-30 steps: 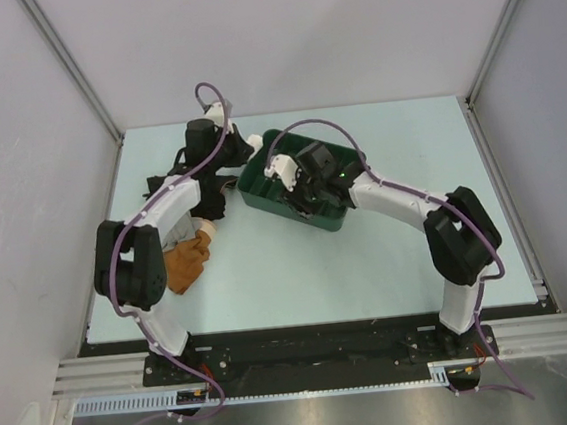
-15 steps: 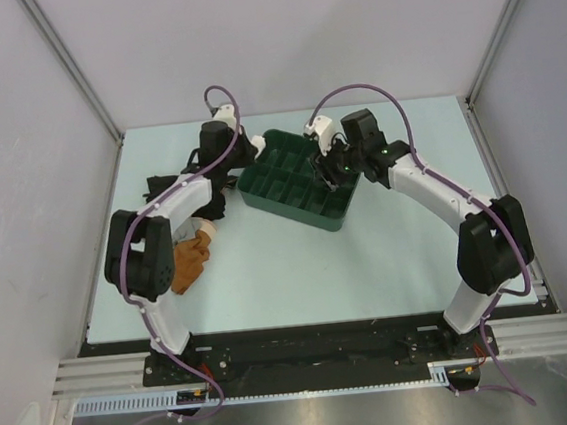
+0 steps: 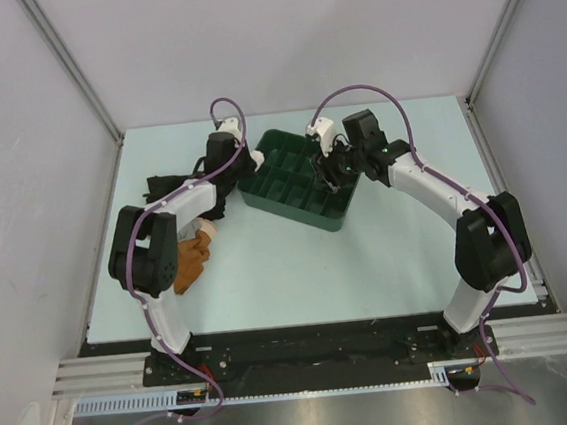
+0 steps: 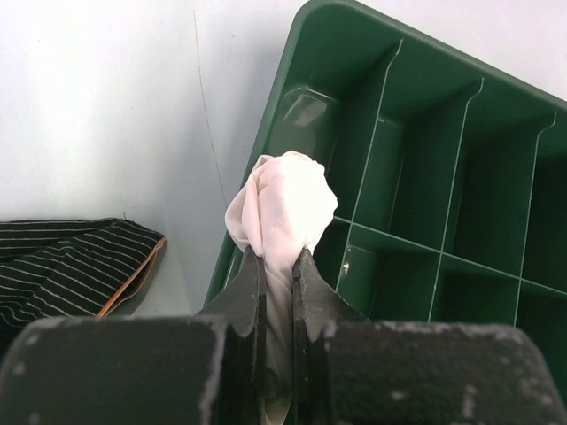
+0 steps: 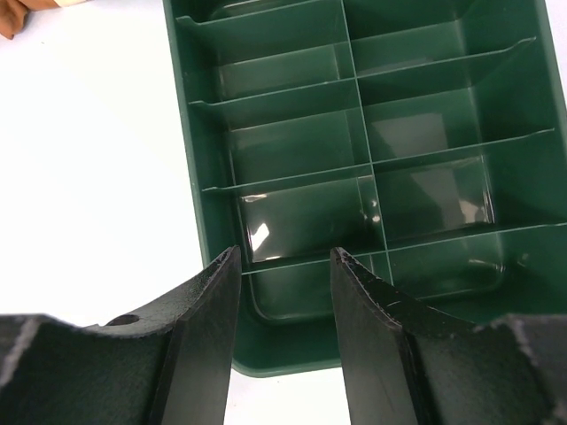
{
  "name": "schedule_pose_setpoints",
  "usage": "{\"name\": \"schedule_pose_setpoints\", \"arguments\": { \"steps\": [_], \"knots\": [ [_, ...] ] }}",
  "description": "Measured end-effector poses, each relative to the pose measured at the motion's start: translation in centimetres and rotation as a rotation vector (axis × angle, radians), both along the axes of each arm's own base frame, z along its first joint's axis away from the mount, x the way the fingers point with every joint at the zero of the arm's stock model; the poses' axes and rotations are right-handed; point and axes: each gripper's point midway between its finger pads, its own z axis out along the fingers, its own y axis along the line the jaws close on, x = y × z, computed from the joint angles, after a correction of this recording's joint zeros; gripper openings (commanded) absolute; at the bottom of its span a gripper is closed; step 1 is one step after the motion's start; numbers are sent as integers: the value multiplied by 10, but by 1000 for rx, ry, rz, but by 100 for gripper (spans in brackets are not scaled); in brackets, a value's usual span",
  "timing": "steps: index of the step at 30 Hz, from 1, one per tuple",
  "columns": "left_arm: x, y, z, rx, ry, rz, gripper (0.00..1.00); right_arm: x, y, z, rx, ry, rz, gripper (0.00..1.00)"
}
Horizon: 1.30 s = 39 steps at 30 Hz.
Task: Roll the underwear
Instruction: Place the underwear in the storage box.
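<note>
The underwear [image 4: 285,205] is a cream-white bunched roll pinched between my left gripper's [image 4: 277,255] fingers, held at the left rim of the green compartment tray [image 4: 266,146], over its corner compartment. In the top view my left gripper [image 3: 245,165] is at the tray's [image 3: 331,225] left corner, and a small tuft of the underwear shows at its tip. My right gripper [image 3: 332,174] hovers over the tray's right side. In the right wrist view it [image 5: 283,253] is open and empty above the tray's [image 5: 184,133] near compartments, which look empty.
A black striped garment [image 3: 172,179] lies left of the tray, also seen in the left wrist view [image 4: 62,266]. An orange-brown garment [image 3: 190,262] lies nearer the left arm. Grey walls enclose the pale table [image 3: 299,271].
My right arm swung from the tray's near middle out to its far right side. My left gripper moved lower at the tray's left corner.
</note>
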Motion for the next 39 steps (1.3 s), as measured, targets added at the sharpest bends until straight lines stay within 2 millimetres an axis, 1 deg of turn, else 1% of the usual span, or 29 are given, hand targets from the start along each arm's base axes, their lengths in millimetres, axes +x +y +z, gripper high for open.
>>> {"name": "schedule_pose_setpoints", "arguments": {
  "steps": [4, 8, 11, 28, 30, 32, 39],
  "knots": [
    [0, -2, -5, 3, 6, -2, 0, 1, -1, -3, -2, 8, -1, 49],
    [1, -4, -18, 17, 26, 2, 0, 1, -3, -4, -3, 12, -5, 50],
    [2, -5, -24, 26, 36, 9, 0, 2, -5, -4, 1, 18, -9, 50],
    [0, -4, -38, 46, 64, 24, 1, 1, -5, -3, 14, 26, -5, 50],
    [-1, -5, -42, 50, 73, 22, 0, 1, -5, -3, 14, 26, -5, 50],
    [-5, -4, -52, 66, 104, 19, 0, 1, -5, -3, 14, 26, -5, 50],
    [-7, -11, -60, 80, 121, 0, 2, 1, -4, -3, 19, 30, -2, 50]
  ]
}}
